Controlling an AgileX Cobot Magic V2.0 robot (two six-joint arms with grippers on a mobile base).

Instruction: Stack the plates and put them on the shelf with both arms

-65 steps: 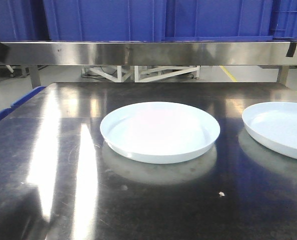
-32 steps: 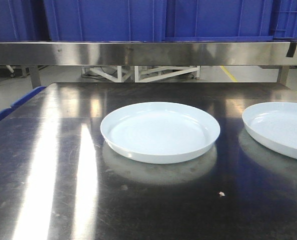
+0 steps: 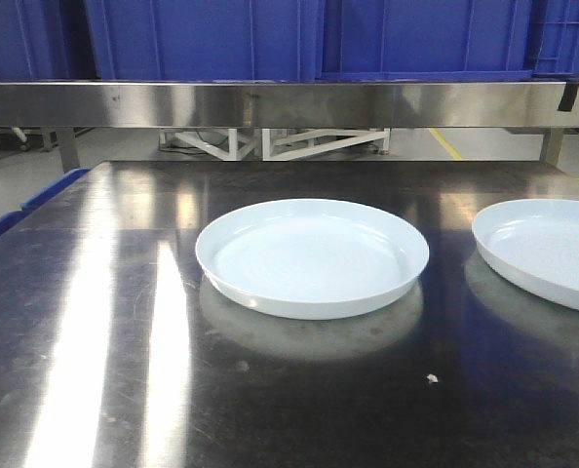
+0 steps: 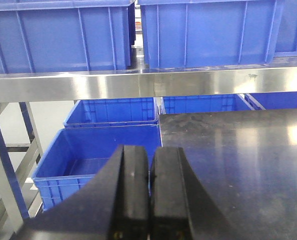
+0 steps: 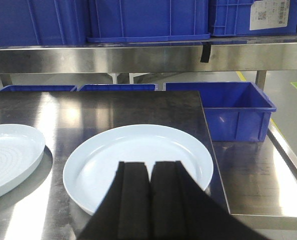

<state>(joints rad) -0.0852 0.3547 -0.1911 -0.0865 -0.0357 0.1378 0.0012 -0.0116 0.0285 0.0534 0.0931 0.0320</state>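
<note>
- Judging progress, nothing of the task looks done: the two plates lie apart on the dark worktop [image 3: 124, 322], the middle plate [image 3: 312, 255] at the centre of the front view, the right plate [image 3: 548, 249] cut off by the right edge
- Neither is stacked, and neither is on the shelf [image 3: 270, 103], whose steel rail crosses the top of the frame under blue crates [image 3: 202, 39]
- The left tool [image 4: 149, 190] is pinched closed on nothing, bottom centre of its wrist view, and no plate shows there
- The right tool [image 5: 149, 200] is likewise closed and empty, bottom centre of its view, covering the right plate's near rim; contact I cannot tell
- Left to do, as I judge: grasp one plate, set it on the other, then lift the stack to the shelf with both arms
</note>
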